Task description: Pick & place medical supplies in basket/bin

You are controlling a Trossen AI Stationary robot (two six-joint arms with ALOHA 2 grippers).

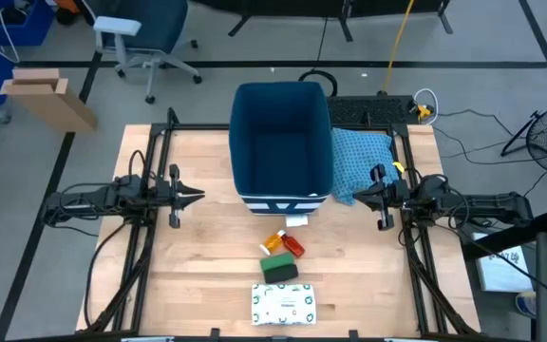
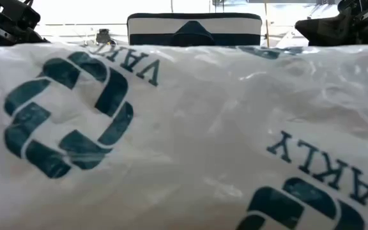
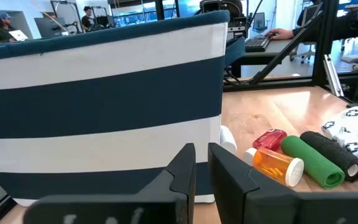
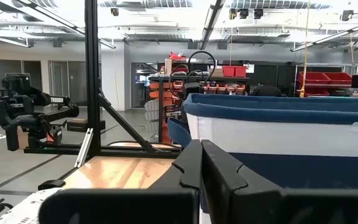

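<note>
High view: blue bin (image 1: 282, 142) at table's far middle, light blue cloth (image 1: 361, 157) touching its right side. Left gripper (image 1: 196, 197) waits left of bin, right gripper (image 1: 357, 192) right of it, both clear of supplies. Orange bottle (image 1: 274, 243) and red item (image 1: 294, 248) near bin's front; green roll (image 1: 279, 271), then white packet (image 1: 284, 303) toward near edge.

Low view: packet (image 2: 184, 134) fills frame; bin's striped front (image 2: 194, 29) behind.

Left wrist view: fingers (image 3: 185, 168) nearly together, holding nothing; bottle (image 3: 278, 165), red item (image 3: 270, 138) beside what looks like green roll (image 3: 311, 161).

Right wrist view: fingers (image 4: 191, 165) together, empty.

Two matte black jointed arms, black cables along them; angular black jaws
</note>
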